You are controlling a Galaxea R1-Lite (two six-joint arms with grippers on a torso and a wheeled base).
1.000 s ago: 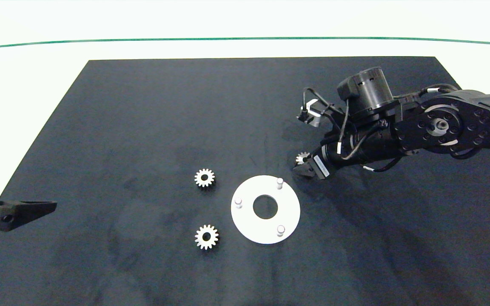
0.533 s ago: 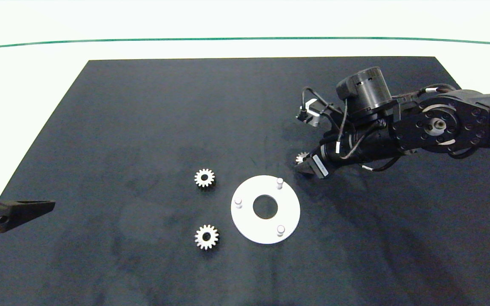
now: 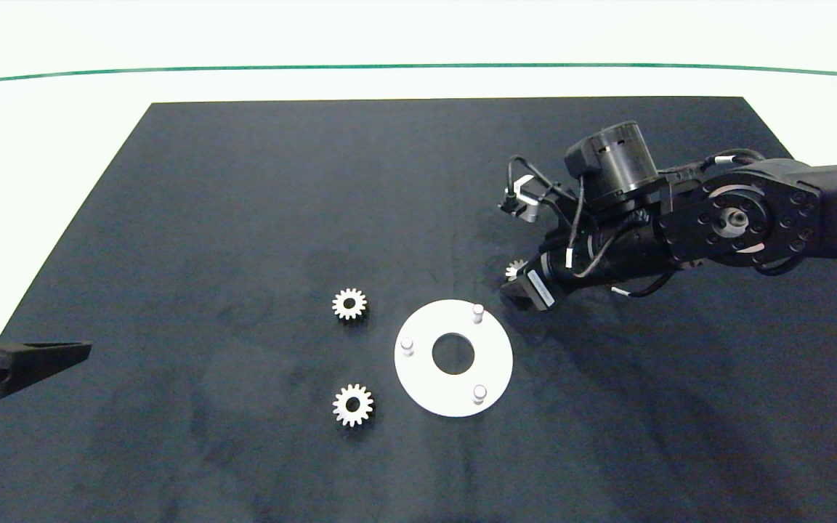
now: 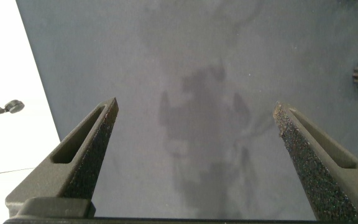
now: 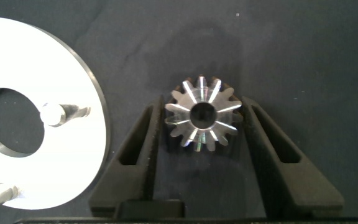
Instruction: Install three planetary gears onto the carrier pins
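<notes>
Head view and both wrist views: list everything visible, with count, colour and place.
Mat: one, black, covering most of the white table.
Line: one, green, across the table's far side.
Disc: one, white, big centre hole, mid-mat.
Pins: three, pale, standing in a triangle on the disc, all bare.
Gears: three, silver; two flat on the mat left of the disc, one between the right hand's fingers.
Right hand: dark, closed on the third gear just beyond the disc's far right rim.
Left hand: dark, open, idle at the mat's left edge.
</notes>
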